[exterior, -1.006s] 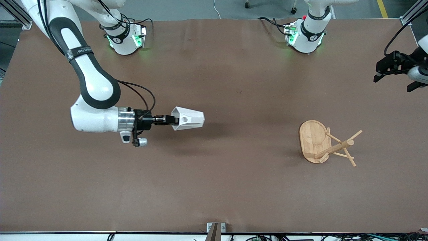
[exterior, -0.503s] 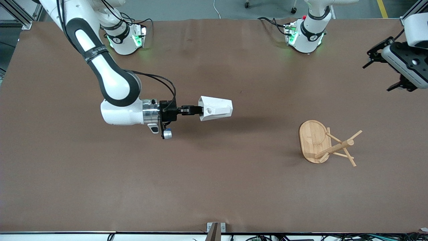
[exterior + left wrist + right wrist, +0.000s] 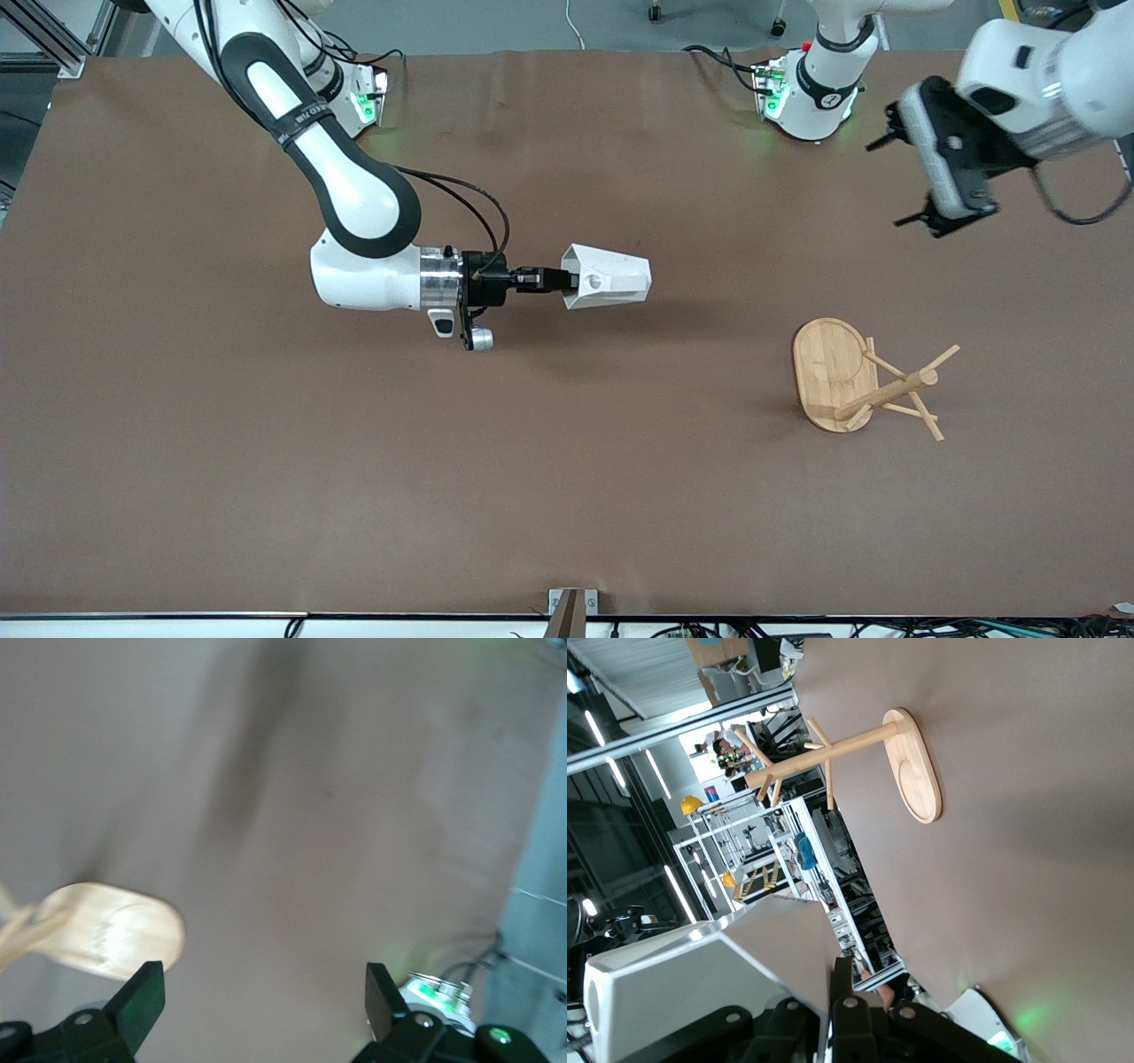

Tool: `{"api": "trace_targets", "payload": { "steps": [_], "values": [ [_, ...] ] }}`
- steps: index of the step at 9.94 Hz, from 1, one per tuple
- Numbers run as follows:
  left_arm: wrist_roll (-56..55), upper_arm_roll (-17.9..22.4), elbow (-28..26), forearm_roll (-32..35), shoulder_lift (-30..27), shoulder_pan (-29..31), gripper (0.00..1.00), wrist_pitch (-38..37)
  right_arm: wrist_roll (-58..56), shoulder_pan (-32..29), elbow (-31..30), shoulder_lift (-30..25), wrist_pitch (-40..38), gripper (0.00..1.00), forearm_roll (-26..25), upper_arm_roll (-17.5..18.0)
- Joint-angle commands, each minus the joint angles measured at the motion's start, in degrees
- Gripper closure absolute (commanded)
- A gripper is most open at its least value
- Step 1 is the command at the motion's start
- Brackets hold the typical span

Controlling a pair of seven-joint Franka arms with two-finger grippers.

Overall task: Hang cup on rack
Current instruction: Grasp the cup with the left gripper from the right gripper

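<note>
My right gripper [image 3: 554, 279] is shut on the rim of the white faceted cup [image 3: 611, 276] and holds it on its side above the middle of the table, narrow base toward the rack. In the right wrist view the cup [image 3: 718, 974] fills the space beside the gripper [image 3: 837, 992]. The bamboo rack [image 3: 873, 381] stands upright on its oval base toward the left arm's end of the table; it also shows in the right wrist view [image 3: 859, 749]. My left gripper [image 3: 886, 184] is open and empty, up in the air near the left arm's base. Its wrist view [image 3: 262, 992] shows the rack's base [image 3: 115, 935].
The brown table [image 3: 567, 496] carries only the rack. The right arm's base [image 3: 332, 97] and the left arm's base [image 3: 811, 89] stand at the table's far edge. A small metal bracket [image 3: 571, 602] sits at the edge nearest the front camera.
My right gripper has carried the cup toward the left arm's end of the table, closer to the rack. My left arm has swung in from the table's end and turned its gripper.
</note>
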Motion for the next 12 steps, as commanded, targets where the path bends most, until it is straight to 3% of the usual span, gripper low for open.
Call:
{"api": "trace_targets", "payload": {
  "steps": [1,3,5,8,12],
  "values": [
    [1.4,0.1,-0.7,-3.3,4.0,-0.1,0.0,-3.9,-5.4,1.0,-0.3,-0.5,1.7,1.0,1.6,0.1],
    [0.8,-0.2,-0.4,-9.6,7.5,-1.3,0.0,-3.0,-10.1,2.3,-1.2,-1.7,3.1,1.0,1.8,0.2],
    [-1.0,-0.9,-0.1,-9.6,11.5,-6.6,0.0,5.6,-10.3,4.4,-1.2,-1.8,6.4,1.0,1.9,0.3],
    [-0.7,-1.6,2.0,-10.0,17.9,-10.5,0.0,14.0,-11.0,3.9,-1.4,-1.7,9.4,1.0,2.4,3.5],
    [0.8,-3.9,1.4,-9.9,19.0,-12.8,0.0,15.9,-11.1,3.8,-1.4,-1.9,9.3,0.99,3.2,3.8]
  ]
}}
